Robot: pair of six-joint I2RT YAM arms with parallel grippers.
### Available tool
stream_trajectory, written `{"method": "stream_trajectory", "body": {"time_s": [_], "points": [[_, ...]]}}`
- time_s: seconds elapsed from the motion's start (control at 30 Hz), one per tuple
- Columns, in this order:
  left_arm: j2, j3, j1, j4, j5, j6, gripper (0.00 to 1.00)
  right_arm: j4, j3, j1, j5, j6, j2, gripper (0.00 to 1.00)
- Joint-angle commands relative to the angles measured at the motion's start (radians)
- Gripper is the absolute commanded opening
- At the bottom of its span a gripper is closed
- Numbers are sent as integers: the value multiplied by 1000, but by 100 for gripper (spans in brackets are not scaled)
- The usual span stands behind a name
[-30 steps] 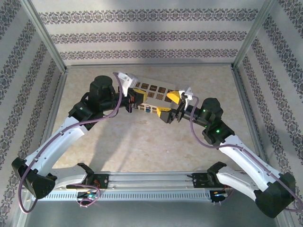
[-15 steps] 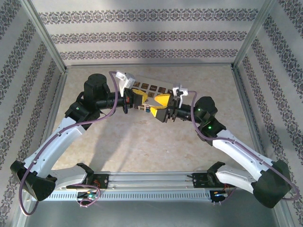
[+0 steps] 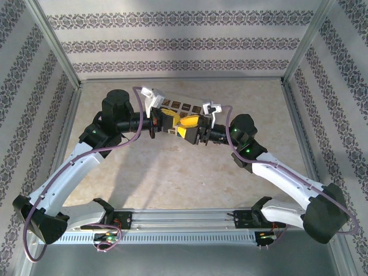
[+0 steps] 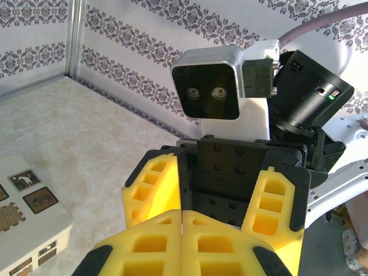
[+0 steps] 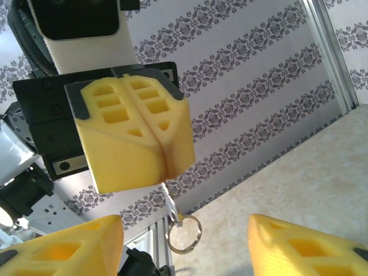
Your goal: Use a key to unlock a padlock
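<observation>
We find the left gripper [image 3: 171, 122] and the right gripper [image 3: 186, 126] meeting tip to tip above the far middle of the table [image 3: 172, 178], just in front of a cream box [image 4: 54, 227] with dark patterned squares on its lid. In the right wrist view, the left gripper's yellow fingers [image 5: 123, 138] are pressed together along a single seam with no gap between them. A thin metal strip [image 5: 170, 208] comes out of the lower end of that seam, and a key ring [image 5: 184, 233] hangs from it in the air below the fingertips. We cannot tell whether this strip is the key. The right gripper's fingers [image 5: 305, 247] stand spread, one at each lower corner of its own wrist view. The hanging ring lies between them and touches neither. In the left wrist view we note the same layout from the opposite side: the right gripper's two fingers stand apart directly ahead, and the left gripper's joined fingertips point into the gap between them. We cannot tell where the padlock lies relative to either pair of fingers. The meeting point is crowded in the top view, and we make out no blue body there with certainty.
</observation>
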Motion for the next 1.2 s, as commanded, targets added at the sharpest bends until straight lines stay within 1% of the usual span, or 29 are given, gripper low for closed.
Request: {"method": "stream_trajectory", "body": {"time_s": [0.0, 0.17, 0.5, 0.6, 0.9, 1.17], "points": [[-1, -4, 11, 29, 9, -2, 0, 64, 39, 13, -37, 14, 10, 55], [0, -2, 11, 25, 1, 0, 0, 69, 46, 15, -60, 25, 24, 44], [0, 1, 11, 7, -14, 12, 0, 67, 42, 15, -63, 31, 26, 29], [0, 1, 11, 4, -16, 15, 0, 66, 42, 15, -63, 34, 30, 25], [-7, 2, 13, -5, -20, 24, 0, 64, 34, 6, -44, 40, 27, 20], [-11, 1, 13, -12, -18, 26, 0, 60, 28, -1, -36, 44, 20, 10]]}}
